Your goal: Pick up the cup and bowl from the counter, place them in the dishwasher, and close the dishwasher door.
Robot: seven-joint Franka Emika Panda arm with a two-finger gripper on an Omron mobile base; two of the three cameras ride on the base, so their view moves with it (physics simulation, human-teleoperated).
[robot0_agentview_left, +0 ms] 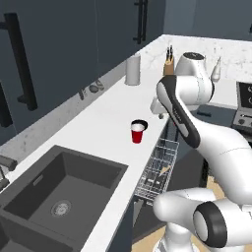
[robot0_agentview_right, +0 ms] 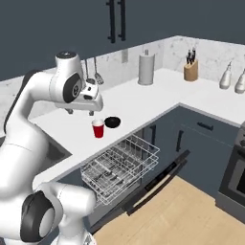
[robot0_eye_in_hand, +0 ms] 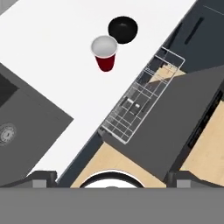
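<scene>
A red cup (robot0_agentview_right: 98, 128) stands upright near the front edge of the white table (robot0_agentview_right: 139, 103), with a small black bowl (robot0_agentview_right: 112, 122) just beside it on the side away from the sink (robot0_agentview_left: 59, 189). The robot's hand (robot0_agentview_right: 81, 111) hangs above the table, its fingers spread wide and empty; the cup lies below it and a little farther in from the table's front edge, nearer than the bowl. Under that edge the dishwasher door (robot0_agentview_right: 153, 186) lies open with the wire rack (robot0_agentview_right: 119, 167) pulled out.
</scene>
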